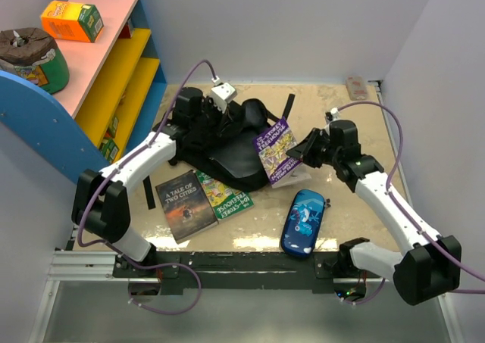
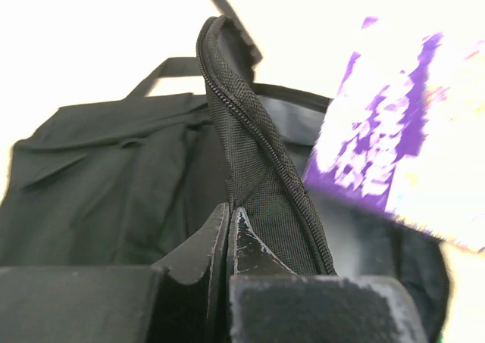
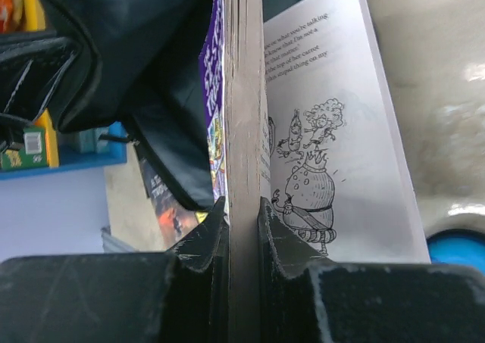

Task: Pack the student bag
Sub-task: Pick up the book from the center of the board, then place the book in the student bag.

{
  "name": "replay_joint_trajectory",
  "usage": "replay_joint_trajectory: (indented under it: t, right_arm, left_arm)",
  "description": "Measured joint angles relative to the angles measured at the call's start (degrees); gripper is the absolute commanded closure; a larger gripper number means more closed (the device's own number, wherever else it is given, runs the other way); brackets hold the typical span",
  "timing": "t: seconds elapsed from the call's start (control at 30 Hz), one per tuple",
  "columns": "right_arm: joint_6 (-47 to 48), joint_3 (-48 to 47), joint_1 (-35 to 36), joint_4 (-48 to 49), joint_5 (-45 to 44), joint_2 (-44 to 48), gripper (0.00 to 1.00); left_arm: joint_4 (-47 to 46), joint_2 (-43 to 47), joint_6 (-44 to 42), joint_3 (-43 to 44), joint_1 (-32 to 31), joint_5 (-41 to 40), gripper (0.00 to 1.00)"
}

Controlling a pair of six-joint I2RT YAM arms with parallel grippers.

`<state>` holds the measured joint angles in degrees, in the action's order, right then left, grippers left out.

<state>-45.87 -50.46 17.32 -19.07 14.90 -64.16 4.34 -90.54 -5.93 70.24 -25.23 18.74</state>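
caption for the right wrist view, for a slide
Right gripper clamps a purple-covered book by its page edge, beside the black backpack

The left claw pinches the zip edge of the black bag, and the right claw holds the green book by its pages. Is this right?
Not quite. The right claw holds the purple book by its pages, as the right wrist view shows; the green book lies on the table. The left claw does pinch the zip edge of the black bag.

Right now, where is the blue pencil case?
In the top view, the blue pencil case lies on the table at its near right, just this side of the purple book and right of the green book.
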Motion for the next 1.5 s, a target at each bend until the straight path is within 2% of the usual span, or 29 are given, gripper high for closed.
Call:
replay_joint_trajectory:
  t: [0.17,0.4,0.57,0.73,0.97,1.03,1.07,1.1,1.17,1.2,1.23,1.33,1.4,1.5]
  right_arm:
    - [-2.8,1.29,4.48,3.43,1.16,-2.51,1.0]
    - [-6.51,-1.05,13.14,10.82,1.2,-17.75,1.0]
    - [-8.04,-4.98,15.43,16.26,1.31,-26.27,1.0]
    - [-7.19,-5.99,15.76,21.88,-1.14,-28.5,1.0]
    - [-8.17,-4.33,16.7,28.41,-10.38,-28.96,0.99]
    - [-8.68,-4.28,16.83,28.92,-13.16,-29.59,0.9]
    - [-8.76,-4.28,16.9,28.94,-14.53,-30.1,0.7]
    - [-8.81,-4.7,16.94,28.33,-15.91,-30.95,0.58]
    - [-9.07,-6.84,17.14,26.25,-19.04,-33.4,0.42]
    - [-8.63,-8.0,17.18,25.24,-21.0,-34.71,0.27]
    - [-8.63,-8.48,17.16,24.52,-22.1,-35.23,0.21]
    - [-6.91,-8.55,17.07,21.84,-25.14,-34.27,0.08]
    - [-5.38,-7.96,16.96,20.68,-26.75,-31.43,0.07]
    - [-3.23,-4.83,16.83,20.09,-28.22,-23.15,0.12]
  left_arm:
    - [0.55,-0.02,0.33,0.07,-0.09,6.45,1.0]
    - [2.29,-0.02,-0.9,0.07,-0.39,16.41,1.0]
    - [4.98,-0.02,-3.15,1.05,-0.39,25.03,1.0]
    - [6.1,0.0,-5.73,1.68,-0.48,29.99,1.0]
    - [5.99,0.02,-7.39,1.4,-0.46,30.32,1.0]
    - [5.97,0.02,-7.93,0.96,-0.46,30.18,1.0]
    - [5.79,0.02,-8.22,0.63,-0.46,30.05,1.0]
    - [5.53,0.02,-8.46,0.17,-0.46,29.86,1.0]
    - [5.05,0.02,-8.74,-0.9,-0.44,29.09,1.0]
    - [4.94,0.02,-8.85,-1.33,-0.42,28.81,1.0]
    - [4.76,0.02,-8.98,-1.75,-0.37,28.41,1.0]
    - [4.52,-0.11,-9.33,-2.12,-0.17,27.89,1.0]
    - [4.02,-0.7,-9.57,-2.01,-0.15,27.82,1.0]
    - [4.31,-3.17,-9.68,-0.24,-0.15,27.56,1.0]
